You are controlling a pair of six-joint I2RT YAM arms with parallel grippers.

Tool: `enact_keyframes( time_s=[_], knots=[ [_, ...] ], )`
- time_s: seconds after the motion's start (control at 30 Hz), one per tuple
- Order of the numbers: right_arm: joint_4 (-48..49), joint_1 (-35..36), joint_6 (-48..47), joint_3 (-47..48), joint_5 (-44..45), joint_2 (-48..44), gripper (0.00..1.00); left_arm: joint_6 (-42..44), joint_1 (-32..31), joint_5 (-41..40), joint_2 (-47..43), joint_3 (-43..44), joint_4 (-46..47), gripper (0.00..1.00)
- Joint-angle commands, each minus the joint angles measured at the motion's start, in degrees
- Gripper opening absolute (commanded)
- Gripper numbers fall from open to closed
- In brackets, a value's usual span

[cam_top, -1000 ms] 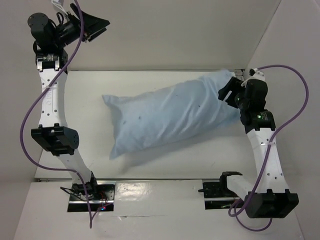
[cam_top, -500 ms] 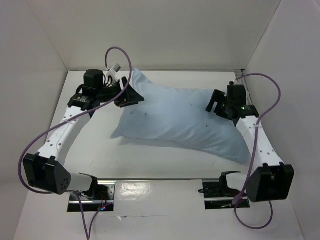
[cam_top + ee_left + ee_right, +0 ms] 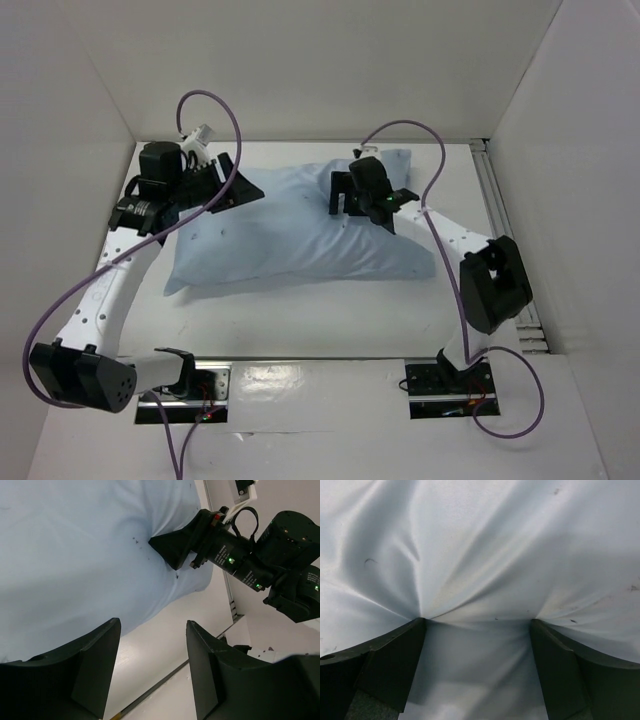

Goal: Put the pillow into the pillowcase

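Both arms have moved in, and the bundle has travelled with them. The plump, light blue, thin-fabric pillowcase [image 3: 290, 235] now lies further left on the white worktop [image 3: 300, 325] and almost level across it, where half a second ago it slanted down toward the right side. The right fingers [image 3: 390, 660] have left the right end and now sit on top of it near the far edge. They are spread wide, with both tips pushed down into the cloth, which gathers in soft folds running out from each tip. They grip nothing.

The left fingers [image 3: 95, 670] hang at the far left corner, parted, with only cloth and bare worktop showing in the gap between them.

No bare part of the white pillow shows. From how full and rounded the sack is, I judge the pillow is already inside, though I cannot make out the open end. To me the press looks like settling and squaring the bundle rather than stuffing it.

The blue fabric is matt, lightly creased and flecked with a few tiny dark specks. It gives easily under the hard black tips.
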Motion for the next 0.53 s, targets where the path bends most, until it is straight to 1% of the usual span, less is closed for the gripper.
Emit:
enact_keyframes(
  time_s=[0.0,0.07,0.1,0.17,0.2,0.23,0.27,0.3,0.33,0.37,0.4,0.5],
  knots=[
    [-6.8,1.3,0.1,2.4,-3.7,4.1,0.94,2.7,1.5,-0.6,-1.3,3.2,-1.6,0.67],
    [-7.7,0.6,0.8,3.4,-3.7,1.7,1.00,3.4,1.5,-0.6,-1.3,4.6,-3.0,0.69],
    [-9.6,0.0,1.4,5.0,-2.6,-1.4,1.00,4.1,2.0,-0.6,-1.3,5.6,-3.5,0.74],
    [-12.1,0.0,2.0,7.0,4.0,-4.5,1.00,5.5,2.0,-1.3,-0.8,6.9,-4.7,0.79],
    [-15.3,-0.5,2.7,8.0,6.4,-7.5,1.00,6.0,2.6,-2.2,-0.8,8.4,-6.1,0.82],
    [-17.1,-0.5,2.7,9.9,8.8,-8.8,1.00,7.0,2.6,-3.1,-0.8,9.0,-6.9,0.85],
    [-18.9,-1.2,2.7,10.7,13.5,-9.9,1.00,7.5,2.6,-3.1,-0.3,9.7,-7.5,0.91],
    [-20.8,-1.8,3.2,11.4,15.7,-11.0,1.00,8.5,2.6,-4.8,-0.3,10.3,-8.2,0.93],
    [-24.2,-3.1,3.2,12.0,17.4,-13.0,1.00,8.5,2.6,-5.3,-0.3,10.9,-9.3,0.94],
    [-25.5,-3.8,3.2,12.0,18.9,-14.0,1.00,9.4,2.6,-5.3,-0.3,11.6,-9.3,0.94],
    [-27.7,-5.0,3.9,12.0,22.1,-16.5,1.00,9.9,3.1,-5.9,-1.0,11.6,-9.3,0.96],
    [-27.7,-6.8,4.4,7.5,24.5,-21.0,1.00,9.9,3.6,-6.7,-1.7,12.1,-10.0,0.96]
  ],
)
